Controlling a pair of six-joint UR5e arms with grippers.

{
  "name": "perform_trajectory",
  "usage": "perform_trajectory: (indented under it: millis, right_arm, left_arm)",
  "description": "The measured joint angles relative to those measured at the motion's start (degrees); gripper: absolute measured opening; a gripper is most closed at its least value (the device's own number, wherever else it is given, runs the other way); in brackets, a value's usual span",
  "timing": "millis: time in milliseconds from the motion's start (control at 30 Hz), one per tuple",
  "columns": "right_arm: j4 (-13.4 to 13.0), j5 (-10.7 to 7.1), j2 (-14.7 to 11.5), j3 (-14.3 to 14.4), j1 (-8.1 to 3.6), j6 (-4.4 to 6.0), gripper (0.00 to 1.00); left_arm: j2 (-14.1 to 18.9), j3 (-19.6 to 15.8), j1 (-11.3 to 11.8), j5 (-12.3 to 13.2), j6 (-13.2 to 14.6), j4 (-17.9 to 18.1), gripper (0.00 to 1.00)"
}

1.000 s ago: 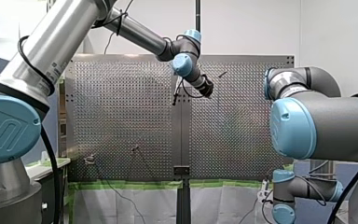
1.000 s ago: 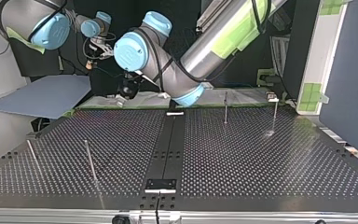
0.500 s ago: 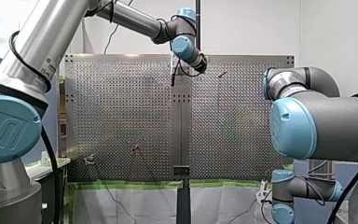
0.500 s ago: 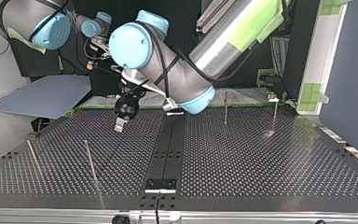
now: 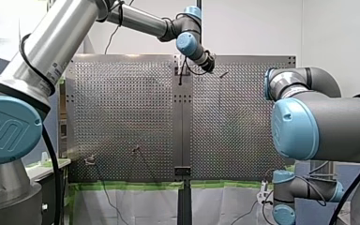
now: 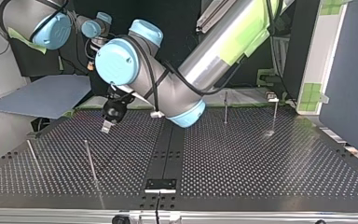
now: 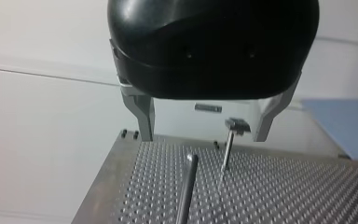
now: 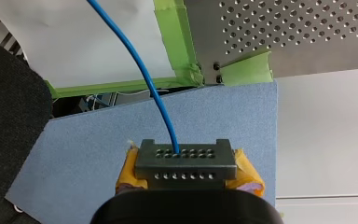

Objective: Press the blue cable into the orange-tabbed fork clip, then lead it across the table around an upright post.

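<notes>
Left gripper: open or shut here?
Open. The black left gripper has its metal fingers wide apart, nothing between them; the thin upright posts stand farther off on the perforated table.

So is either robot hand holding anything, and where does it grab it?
My right gripper pinches the dark block at the blue cable's end between its yellow pads. My left gripper is open and holds nothing.

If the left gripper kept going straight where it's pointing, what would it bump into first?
Probably the capped post, framed between the open fingers of my left gripper; the plain rod stands nearer but below that line, so I'm unsure.
</notes>
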Motion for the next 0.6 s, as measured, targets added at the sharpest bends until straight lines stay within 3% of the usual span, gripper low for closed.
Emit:
perform_trajectory:
  millis: [233, 600]
  right_arm:
    - [0.0, -0.17, 0.0, 0.0, 0.15, -0.28, 0.0]
    - [0.1, -0.29, 0.0, -0.1, 0.42, -0.35, 0.0]
  left_arm:
    - [-0.5, 4.2, 0.2, 3.0, -1.8, -2.5, 1.0]
    - [-0.5, 7.0, 0.2, 2.4, -2.3, -2.7, 1.0]
